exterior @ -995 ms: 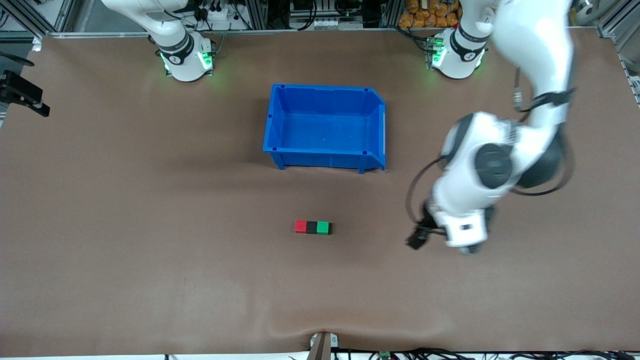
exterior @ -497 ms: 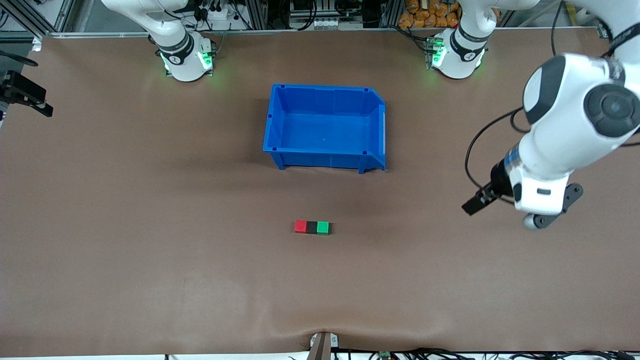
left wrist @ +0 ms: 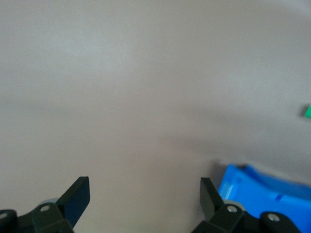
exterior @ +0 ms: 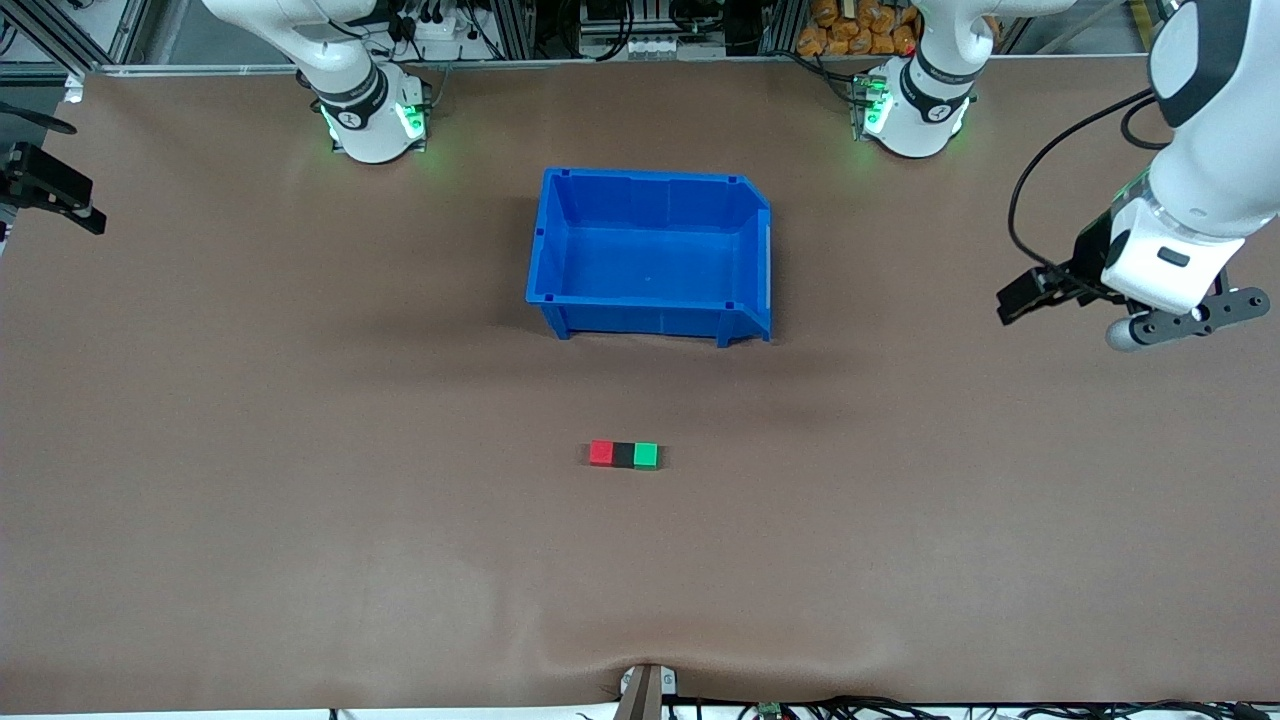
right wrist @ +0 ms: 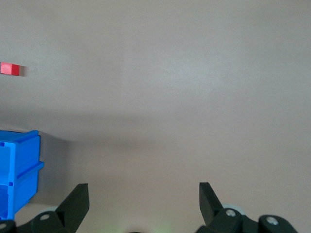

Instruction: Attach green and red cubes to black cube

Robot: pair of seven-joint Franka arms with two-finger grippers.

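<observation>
The red cube (exterior: 601, 453), black cube (exterior: 624, 455) and green cube (exterior: 646, 456) lie touching in one row on the brown table, the black one in the middle. They are nearer to the front camera than the blue bin. My left gripper (exterior: 1020, 298) is up in the air over bare table at the left arm's end, open and empty (left wrist: 143, 187). Its wrist view catches an edge of the green cube (left wrist: 307, 111). My right gripper (right wrist: 143, 189) is open and empty over bare table. Its wrist view shows the red cube (right wrist: 9, 69).
An empty blue bin (exterior: 548, 250) stands mid-table, farther from the front camera than the cubes. It also shows in the left wrist view (left wrist: 262, 189) and the right wrist view (right wrist: 19, 165). My black right gripper juts in at the right arm's end.
My left arm has swung away from beside the cube row, rising toward the left arm's end of the table. The three cubes have not moved.
</observation>
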